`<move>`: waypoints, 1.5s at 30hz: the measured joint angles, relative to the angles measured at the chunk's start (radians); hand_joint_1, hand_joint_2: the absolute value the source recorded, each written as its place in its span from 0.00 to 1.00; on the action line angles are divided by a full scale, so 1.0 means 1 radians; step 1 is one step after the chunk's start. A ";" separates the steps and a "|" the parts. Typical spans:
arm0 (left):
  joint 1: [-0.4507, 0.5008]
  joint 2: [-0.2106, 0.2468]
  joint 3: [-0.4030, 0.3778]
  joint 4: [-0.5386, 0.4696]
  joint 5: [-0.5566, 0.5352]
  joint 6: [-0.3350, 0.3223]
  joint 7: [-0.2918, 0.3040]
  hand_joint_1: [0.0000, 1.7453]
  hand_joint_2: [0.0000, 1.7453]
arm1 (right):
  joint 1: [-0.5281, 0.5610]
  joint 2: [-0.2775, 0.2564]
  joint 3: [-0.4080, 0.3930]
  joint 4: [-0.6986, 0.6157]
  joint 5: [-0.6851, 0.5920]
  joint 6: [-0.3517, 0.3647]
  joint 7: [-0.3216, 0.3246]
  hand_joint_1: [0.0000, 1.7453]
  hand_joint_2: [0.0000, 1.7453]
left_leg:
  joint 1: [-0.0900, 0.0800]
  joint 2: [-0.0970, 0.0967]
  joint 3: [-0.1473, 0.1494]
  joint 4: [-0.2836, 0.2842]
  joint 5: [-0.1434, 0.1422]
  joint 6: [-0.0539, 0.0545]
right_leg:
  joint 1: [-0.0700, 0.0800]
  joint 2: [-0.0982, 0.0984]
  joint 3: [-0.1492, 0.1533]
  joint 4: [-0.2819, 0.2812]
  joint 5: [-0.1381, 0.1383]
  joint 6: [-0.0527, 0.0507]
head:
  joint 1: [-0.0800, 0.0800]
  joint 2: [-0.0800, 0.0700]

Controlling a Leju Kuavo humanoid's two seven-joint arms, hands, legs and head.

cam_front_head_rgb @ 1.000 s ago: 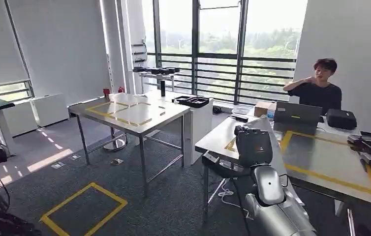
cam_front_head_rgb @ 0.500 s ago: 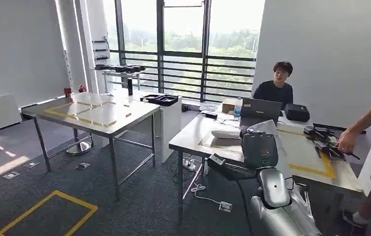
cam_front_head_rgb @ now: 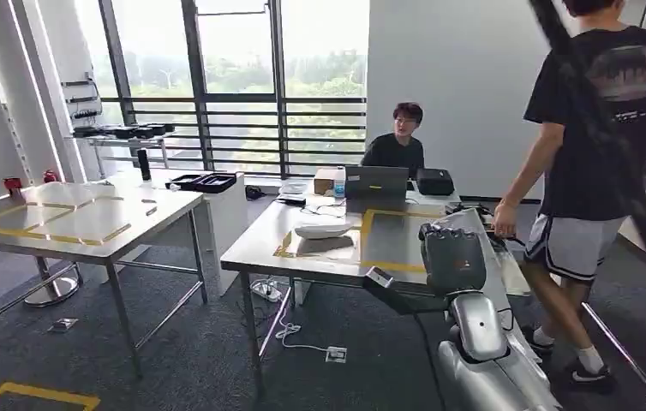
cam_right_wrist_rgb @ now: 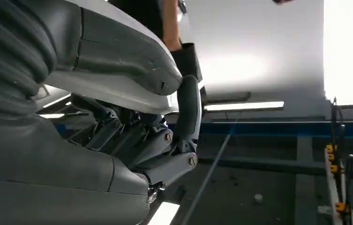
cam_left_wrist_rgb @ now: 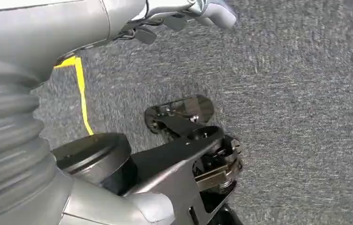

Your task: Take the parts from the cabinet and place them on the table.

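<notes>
Your right hand [cam_front_head_rgb: 452, 257] is raised in front of the robot's body, back of the hand toward the head camera, and it is grasping a white curved part [cam_front_head_rgb: 484, 244]. In the right wrist view the thick thumb lies over the part's pale shell and the darker fingers close in beneath it. The part sits at the near edge of the steel table [cam_front_head_rgb: 260, 250], between the robot and the yellow tape rectangle [cam_front_head_rgb: 392, 266] marked on the tabletop. A second white part [cam_front_head_rgb: 322, 229] lies flat on that table at the left side of the tape rectangle, well apart from your hand. Your left hand [cam_left_wrist_rgb: 165, 14] hangs low over grey carpet [cam_left_wrist_rgb: 296, 93]; its fingers run off the edge of the left wrist view, so you cannot tell whether it is released or clenched. At the far end of the table stand a grey laptop [cam_front_head_rgb: 376, 181], a black case [cam_front_head_rgb: 433, 181] just beside it, a water bottle [cam_front_head_rgb: 339, 181] and a cardboard box [cam_front_head_rgb: 326, 178], with a seated person [cam_front_head_rgb: 401, 145] behind the laptop. A standing person [cam_front_head_rgb: 589, 163] in a black T-shirt is at the table's right side, one hand [cam_front_head_rgb: 504, 228] down near its edge. To the left stands another steel table [cam_front_head_rgb: 80, 218] with yellow tape, and behind it a white cabinet [cam_front_head_rgb: 225, 218] carrying a black tray [cam_front_head_rgb: 204, 181].
</notes>
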 joint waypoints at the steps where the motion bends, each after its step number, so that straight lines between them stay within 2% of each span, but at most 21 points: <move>1: 0.000 0.000 0.000 0.000 0.000 0.000 0.000 0.00 1.00 | -0.001 0.000 0.000 0.000 0.000 0.000 0.000 1.00 1.00 | 0.003 -0.019 0.043 -0.094 0.049 0.001 | -0.002 0.015 0.000 0.004 -0.002 0.004 | -0.001 0.000; 2: 0.001 0.001 0.000 0.000 0.000 0.000 0.001 0.00 1.00 | -0.001 0.000 0.000 0.000 0.000 0.000 0.000 1.00 1.00 | 0.009 -0.078 0.068 -0.159 0.059 0.002 | -0.005 0.025 -0.004 0.010 -0.005 0.009 | -0.001 0.000; 3: 0.001 0.001 0.000 0.000 0.000 0.000 0.001 0.00 1.00 | -0.003 0.000 0.000 0.000 0.000 0.000 0.001 1.00 1.00 | 0.013 -0.109 0.084 -0.180 0.048 0.002 | 0.000 0.039 -0.015 0.020 -0.007 0.019 | 0.000 0.000; 6: 0.002 0.002 0.000 0.000 0.000 0.000 0.001 0.00 1.00 | 0.002 0.000 0.000 0.000 0.000 0.002 0.001 1.00 1.00 | 0.001 -0.072 0.080 -0.173 0.051 0.018 | -0.013 0.079 -0.024 0.007 0.007 0.045 | -0.001 0.000; 7: 0.002 -0.002 0.000 0.001 0.000 0.000 0.001 0.00 1.00 | 0.002 -0.005 0.000 0.000 0.000 0.002 0.003 1.00 1.00 | 0.010 -0.056 0.083 -0.183 0.057 0.028 | -0.012 0.083 -0.028 0.007 0.008 0.050 | 0.000 0.000; 8: 0.000 0.000 0.000 -0.001 0.000 0.000 0.001 0.00 1.00 | 0.000 -0.005 0.000 0.000 0.000 0.002 0.004 1.00 1.00 | 0.009 -0.043 0.086 -0.188 0.060 0.034 | -0.005 0.015 -0.034 0.026 -0.006 0.051 | 0.001 0.000; 9: 0.000 -0.001 0.000 -0.001 0.000 0.000 0.000 0.00 1.00 | -0.003 -0.005 0.000 0.000 0.002 0.002 0.005 1.00 1.00 | 0.007 -0.029 0.087 -0.189 0.059 0.040 | -0.003 -0.034 -0.059 0.075 -0.038 0.056 | 0.005 0.000; 10: 0.002 -0.001 0.000 0.000 0.000 0.000 0.000 0.00 1.00 | -0.003 -0.003 0.000 0.000 0.004 0.002 0.006 1.00 1.00 | 0.005 -0.016 0.087 -0.189 0.057 0.043 | -0.005 -0.056 -0.093 0.148 -0.075 0.060 | 0.005 0.000; 11: 0.003 -0.001 0.000 0.000 0.000 0.000 0.001 0.00 1.00 | 0.000 -0.003 0.000 0.000 0.005 0.003 0.006 1.00 1.00 | 0.005 -0.004 0.087 -0.189 0.055 0.045 | -0.006 -0.064 -0.134 0.232 -0.110 0.063 | 0.005 0.000; 12: 0.003 0.000 0.000 0.000 0.000 0.000 0.001 0.00 1.00 | 0.005 -0.003 0.000 0.000 0.006 0.003 0.006 1.00 1.00 | 0.005 0.003 0.086 -0.188 0.055 0.046 | -0.009 -0.067 -0.168 0.301 -0.132 0.067 | 0.006 0.000; 13: 0.003 0.000 0.000 0.000 0.000 0.000 0.002 0.00 1.00 | 0.007 -0.003 0.000 0.000 0.008 0.004 0.001 1.00 1.00 | 0.005 0.014 0.086 -0.188 0.054 0.045 | -0.012 -0.069 -0.177 0.316 -0.127 0.069 | 0.005 0.000; 14: 0.002 0.000 0.000 0.000 0.000 0.000 0.003 0.00 1.00 | 0.008 -0.003 0.000 0.000 0.010 0.004 -0.004 1.00 1.00 | 0.005 0.021 0.087 -0.188 0.053 0.043 | -0.014 -0.070 -0.159 0.282 -0.100 0.069 | 0.006 0.000; 15: 0.002 0.000 0.000 0.000 0.000 0.000 0.005 0.00 1.00 | 0.007 -0.004 0.000 0.000 0.014 0.003 -0.009 1.00 1.00 | 0.005 0.028 0.088 -0.187 0.051 0.041 | -0.014 -0.072 -0.120 0.212 -0.063 0.068 | 0.006 0.000; 17: 0.000 0.000 0.000 -0.001 0.000 0.000 0.008 0.00 1.00 | 0.004 -0.004 0.000 0.000 0.017 0.000 -0.016 1.00 1.00 | 0.004 0.038 0.093 -0.185 0.045 0.032 | -0.013 -0.087 -0.019 0.030 0.003 0.062 | 0.006 0.000; 18: -0.002 0.000 0.000 -0.001 0.000 0.000 0.008 0.00 1.00 | 0.005 -0.003 0.000 0.000 0.017 -0.001 -0.015 1.00 1.00 | -0.004 0.042 0.090 -0.183 0.041 0.025 | -0.004 -0.093 -0.010 0.012 -0.014 0.053 | 0.006 0.000; 19: -0.003 0.000 0.000 -0.001 0.000 0.000 0.007 0.00 1.00 | 0.007 -0.002 0.000 0.000 0.017 -0.002 -0.014 1.00 1.00 | -0.003 0.042 0.092 -0.185 0.041 0.021 | -0.004 -0.089 -0.012 0.009 -0.012 0.045 | 0.005 0.000; 20: -0.005 0.000 0.000 -0.001 0.000 0.000 0.006 0.00 1.00 | 0.010 -0.002 0.000 0.000 0.017 -0.002 -0.010 1.00 1.00 | -0.008 0.043 0.092 -0.180 0.035 0.027 | -0.008 -0.089 -0.009 0.005 -0.008 0.044 | 0.003 0.000; 21: -0.005 0.000 0.000 -0.001 0.000 0.000 0.002 0.00 1.00 | 0.011 -0.002 0.000 0.000 0.017 -0.002 -0.010 1.00 1.00 | -0.005 0.040 0.093 -0.184 0.041 0.041 | -0.006 -0.090 -0.008 0.007 -0.011 0.043 | 0.003 0.000; 26: -0.007 0.000 0.000 -0.001 0.001 0.003 -0.002 0.00 1.00 | 0.011 -0.003 0.000 0.000 0.019 -0.002 -0.011 1.00 1.00 | -0.005 0.041 0.104 -0.200 0.046 0.024 | -0.004 -0.089 -0.008 0.007 -0.014 0.034 | 0.002 0.000; 31: -0.007 0.001 0.000 -0.001 0.002 0.011 -0.001 0.00 1.00 | 0.011 -0.003 0.000 0.000 0.020 0.000 -0.011 1.00 1.00 | -0.004 0.041 0.105 -0.204 0.048 0.011 | -0.003 -0.089 -0.008 0.008 -0.014 0.031 | 0.002 0.000; 45: -0.010 0.001 0.000 -0.001 0.016 -0.014 -0.026 0.00 1.00 | 0.011 -0.005 0.000 0.000 0.035 -0.002 -0.017 1.00 1.00 | -0.007 0.040 0.104 -0.200 0.047 0.012 | -0.004 -0.089 -0.006 0.007 -0.013 0.031 | 0.002 0.000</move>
